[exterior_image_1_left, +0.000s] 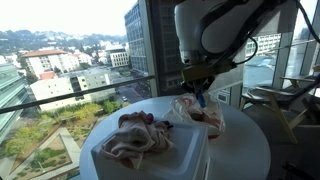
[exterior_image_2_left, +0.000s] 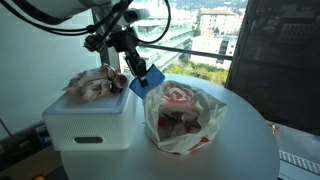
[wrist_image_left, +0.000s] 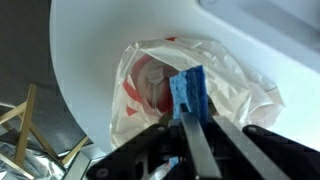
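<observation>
Wrist view: the black gripper (wrist_image_left: 190, 122) pinches a blue foam block (wrist_image_left: 189, 92) over the crinkly white plastic bag (wrist_image_left: 240, 95). A weak pinch could drop it.

- Solid blue all over on the bright blue foam sponge (wrist_image_left: 190, 90), no pattern on it.
- Black gripper (exterior_image_2_left: 137, 76), with grey fingers.
- Crinkled translucent white plastic bag (exterior_image_2_left: 182, 122), splashed with red print, pinkish red glowing through.
- Round white table (exterior_image_2_left: 250, 150), plain and glossy.
- White plastic box (exterior_image_2_left: 90, 128), one even white.
- Crumpled cloth (exterior_image_2_left: 95, 85), mottled pink, red and cream.
</observation>
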Robot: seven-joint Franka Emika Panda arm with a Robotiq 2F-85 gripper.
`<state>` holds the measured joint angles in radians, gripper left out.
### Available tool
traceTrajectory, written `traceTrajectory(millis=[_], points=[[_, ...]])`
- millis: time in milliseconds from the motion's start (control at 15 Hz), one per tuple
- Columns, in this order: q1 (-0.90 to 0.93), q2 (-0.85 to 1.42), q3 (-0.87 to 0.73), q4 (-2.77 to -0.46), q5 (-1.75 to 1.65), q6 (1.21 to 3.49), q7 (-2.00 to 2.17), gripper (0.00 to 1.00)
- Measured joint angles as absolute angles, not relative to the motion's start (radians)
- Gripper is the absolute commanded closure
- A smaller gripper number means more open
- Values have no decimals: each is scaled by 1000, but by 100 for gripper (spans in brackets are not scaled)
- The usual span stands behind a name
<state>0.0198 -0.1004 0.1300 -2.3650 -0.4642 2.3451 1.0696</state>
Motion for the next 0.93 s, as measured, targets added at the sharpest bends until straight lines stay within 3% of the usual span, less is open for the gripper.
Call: traceTrajectory(millis=[867,933], points=[[-3,272,-22,-2179,-715,2612,1339,90],[-3,280,-22,-2176,-689,2665,1334,63]])
